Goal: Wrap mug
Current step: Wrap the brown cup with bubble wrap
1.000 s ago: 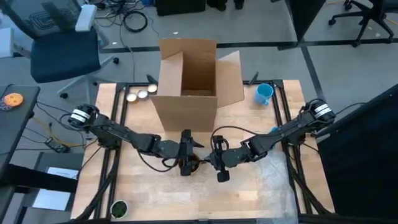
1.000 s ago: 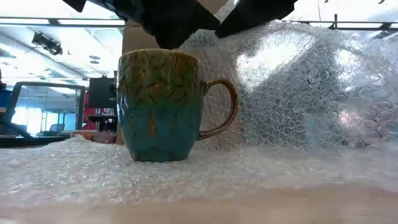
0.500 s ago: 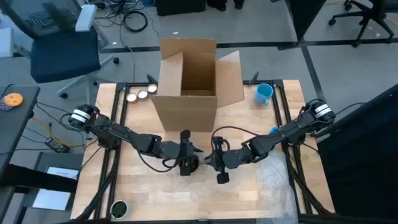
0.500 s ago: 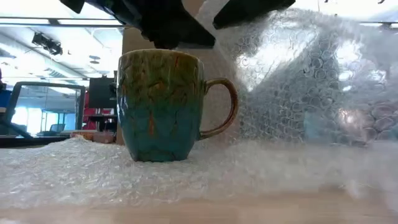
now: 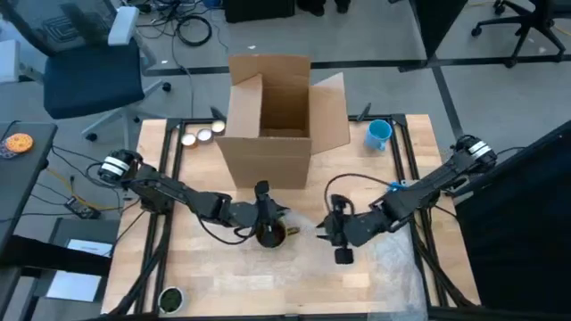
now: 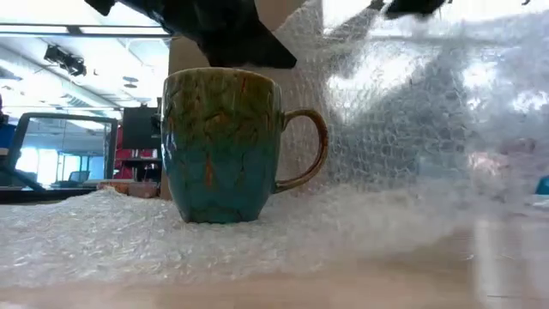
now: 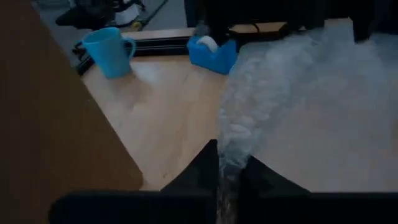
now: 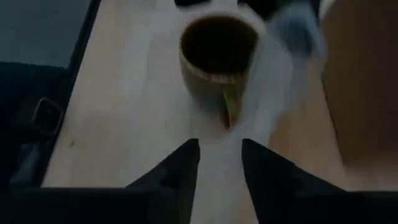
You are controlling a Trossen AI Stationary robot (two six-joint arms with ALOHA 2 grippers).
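An open cardboard box (image 5: 268,111), blue cup (image 5: 378,134) and blue tape dispenser (image 7: 212,50) stand behind.

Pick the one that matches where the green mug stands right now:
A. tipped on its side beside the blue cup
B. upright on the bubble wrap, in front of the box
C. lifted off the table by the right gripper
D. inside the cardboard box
B: the low view shows the mug upright with its base on the bubble wrap, and the high view puts it in front of the box, far from the blue cup.

Left end effector (image 5: 270,217) pinched closed; right end effector (image 5: 332,230) parted, both mid-table.
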